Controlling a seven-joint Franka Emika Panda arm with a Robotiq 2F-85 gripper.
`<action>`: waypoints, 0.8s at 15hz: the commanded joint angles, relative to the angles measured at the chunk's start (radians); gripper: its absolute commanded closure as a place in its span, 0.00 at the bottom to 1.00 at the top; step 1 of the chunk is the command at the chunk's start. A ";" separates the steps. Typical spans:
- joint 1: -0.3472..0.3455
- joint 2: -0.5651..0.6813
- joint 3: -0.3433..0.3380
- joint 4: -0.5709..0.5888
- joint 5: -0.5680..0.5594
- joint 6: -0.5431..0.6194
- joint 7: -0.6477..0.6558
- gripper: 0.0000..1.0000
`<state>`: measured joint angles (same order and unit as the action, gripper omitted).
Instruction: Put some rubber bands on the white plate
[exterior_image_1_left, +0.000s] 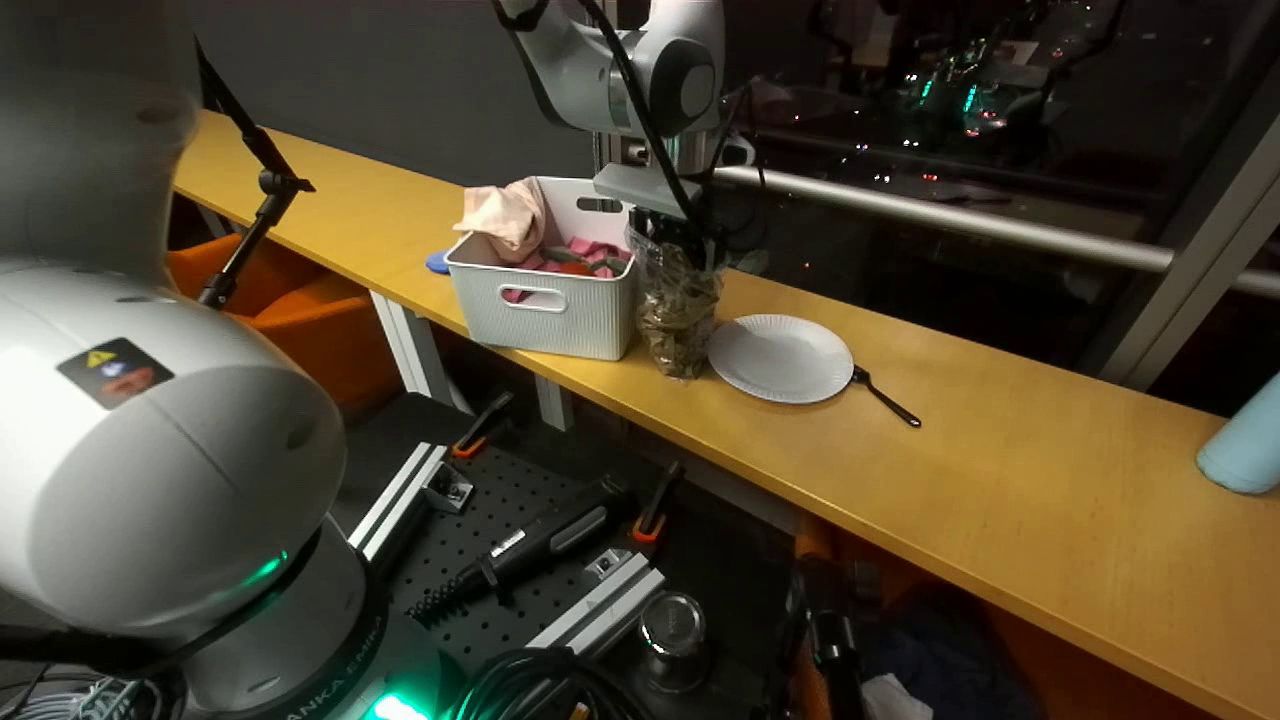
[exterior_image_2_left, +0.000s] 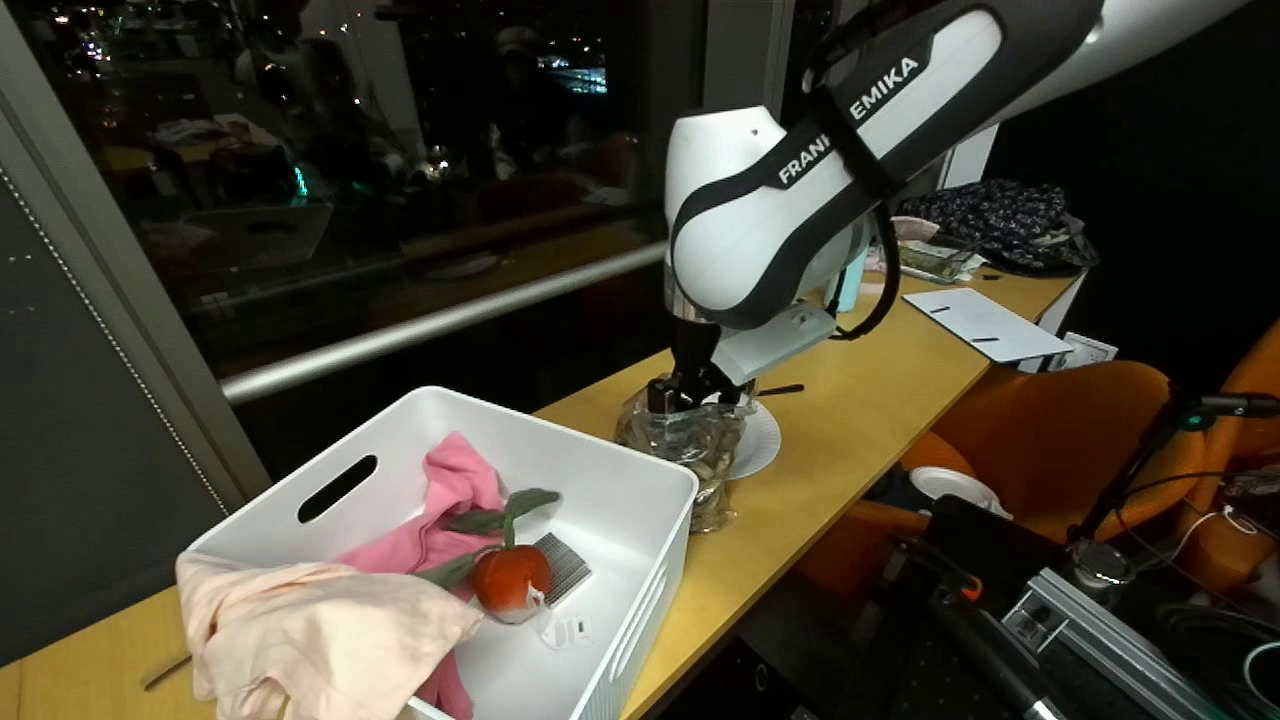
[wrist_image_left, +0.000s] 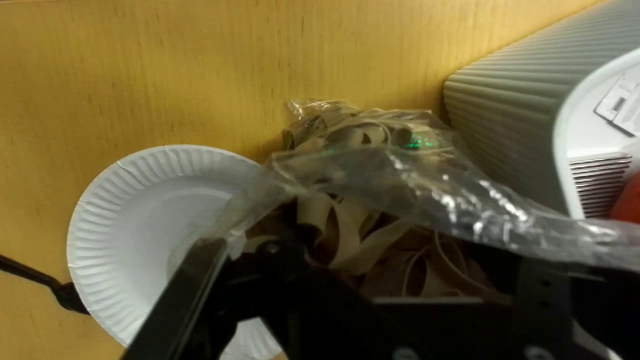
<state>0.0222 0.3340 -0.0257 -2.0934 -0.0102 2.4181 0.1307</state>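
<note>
The gripper (exterior_image_2_left: 697, 395) is pointing down at the mouth of a clear plastic bag (exterior_image_1_left: 678, 330), its fingers (wrist_image_left: 177, 300) standing wide apart, with nothing visibly pinched between them. The rubber bands (wrist_image_left: 345, 227) are lying loose and tangled inside the bag, showing ahead of the fingers in the wrist view; whether any band is touching the finger pads cannot be told. The bag is standing on the table (exterior_image_1_left: 1000, 480) between the white bin (exterior_image_1_left: 550, 315) and the white plate (exterior_image_1_left: 780, 358), and no band is showing on the plate yet.

The step in hand, by the look of it, is picking up a few bands. Doing it well is probably going to mean sinking both fingertips among the loops before closing, so that they are catching rubber and not plastic. The bag's wall is stretching across close to the fingers, so a careless squeeze is risking gripping the bag and dragging it along. A modest pinch, rising slowly and straight, is likely to be letting stray loops drop back. With the plate lying just beside the bag, the carry is looking short; it is needing height to clear the floppy rim, and a release over the plate's middle, away from the black utensil (exterior_image_1_left: 890, 402).
</note>
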 joint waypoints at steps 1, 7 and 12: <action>0.003 0.015 -0.023 0.022 -0.020 0.012 0.048 0.13; 0.017 0.036 -0.030 0.053 -0.034 0.012 0.094 0.45; 0.028 0.010 -0.027 0.032 -0.038 0.012 0.111 0.84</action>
<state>0.0312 0.3572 -0.0438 -2.0543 -0.0194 2.4182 0.2087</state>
